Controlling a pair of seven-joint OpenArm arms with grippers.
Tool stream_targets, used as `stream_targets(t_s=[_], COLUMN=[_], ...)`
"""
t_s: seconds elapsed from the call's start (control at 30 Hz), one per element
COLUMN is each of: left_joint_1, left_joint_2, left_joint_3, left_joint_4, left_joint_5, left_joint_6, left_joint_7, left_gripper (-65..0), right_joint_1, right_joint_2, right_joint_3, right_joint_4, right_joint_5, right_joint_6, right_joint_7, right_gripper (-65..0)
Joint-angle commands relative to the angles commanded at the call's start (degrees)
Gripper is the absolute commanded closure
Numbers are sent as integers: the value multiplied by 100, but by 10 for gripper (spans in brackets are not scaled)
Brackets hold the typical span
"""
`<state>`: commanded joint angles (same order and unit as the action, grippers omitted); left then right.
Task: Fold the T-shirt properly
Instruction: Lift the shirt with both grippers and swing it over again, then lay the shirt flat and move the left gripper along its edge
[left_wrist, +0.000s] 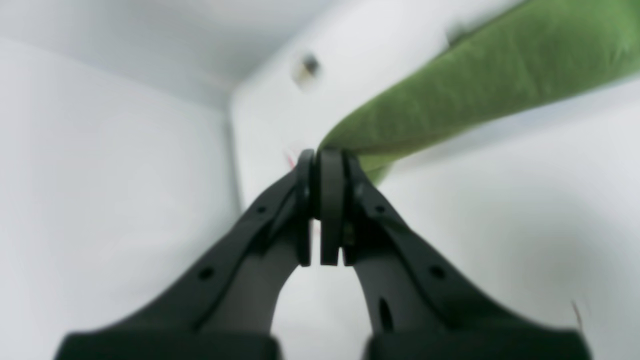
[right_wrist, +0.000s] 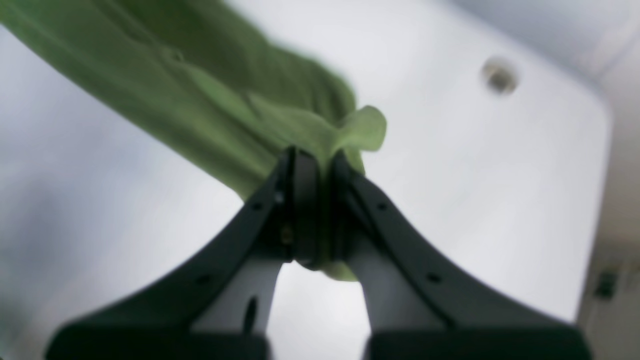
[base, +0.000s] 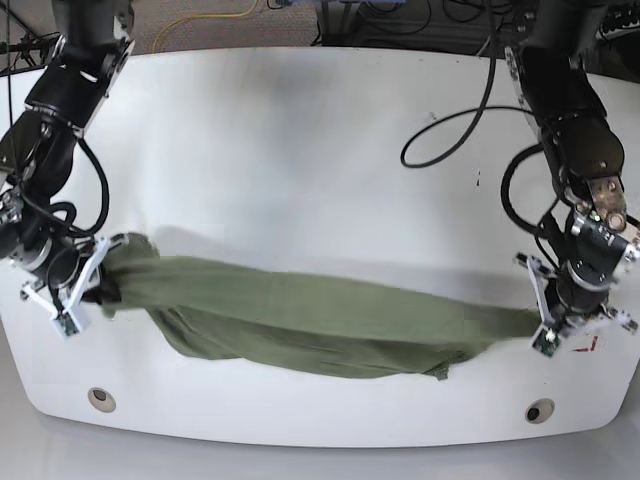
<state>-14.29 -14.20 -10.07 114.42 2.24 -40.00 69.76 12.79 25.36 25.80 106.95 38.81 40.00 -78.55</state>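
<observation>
Left wrist view shows the left hand (left_wrist: 325, 165), two black curved plastic fingers with round pads pressed together, clamped on the narrow end of the T-shirt (left_wrist: 475, 85); the soft olive-green cloth runs off to the upper right as a thick, rounded band above the smooth white counter (left_wrist: 525, 210). Right wrist view shows the right hand (right_wrist: 320, 165) closed in the same way on a bunched corner of the T-shirt (right_wrist: 200, 95), with a small flap of cloth curling up beyond the fingertips and a bit of green showing below the pads; the fabric looks matte and creased, stretching to the upper left. A round recessed hole (right_wrist: 499, 76) sits in the glossy counter surface. Base view shows the T-shirt (base: 320, 320) drawn out into a long, wrinkled strip between the two hands, sagging onto the white, round-cornered counter (base: 300, 150) near its front edge, with black cables (base: 450, 130) looping near the left arm.
</observation>
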Motion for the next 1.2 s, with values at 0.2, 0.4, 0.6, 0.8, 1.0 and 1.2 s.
stream_targets(t_s=[0.2, 0.4, 0.6, 0.8, 1.0, 1.2], left_joint_1=[1108, 2110, 2602, 2629, 2347, 2048], left_joint_2=[0, -9, -281, -343, -343, -343], left_joint_3=[-299, -633, -633, -633, -598, -440], left_joint_4=[9, -26, -44, -141, -624, -993], left_joint_5=[0, 35, 9, 18, 26, 35], left_joint_6=[0, 0, 0, 0, 0, 0], left_joint_7=[0, 0, -26, -26, -26, -26], left_gripper=[0, 0, 0, 0, 0, 0], right_joint_1=[-958, -1925, -2435, -2734, -2716, -2558], right_joint_2=[-176, -352, -484, -484, -484, -484], right_joint_3=[79, 352, 440, 440, 431, 422], right_joint_4=[299, 519, 519, 510, 501, 352], right_joint_5=[9, 9, -35, -35, -44, -53], right_joint_6=[0, 0, 0, 0, 0, 0], right_joint_7=[9, 26, 26, 35, 35, 44], right_gripper=[0, 0, 0, 0, 0, 0])
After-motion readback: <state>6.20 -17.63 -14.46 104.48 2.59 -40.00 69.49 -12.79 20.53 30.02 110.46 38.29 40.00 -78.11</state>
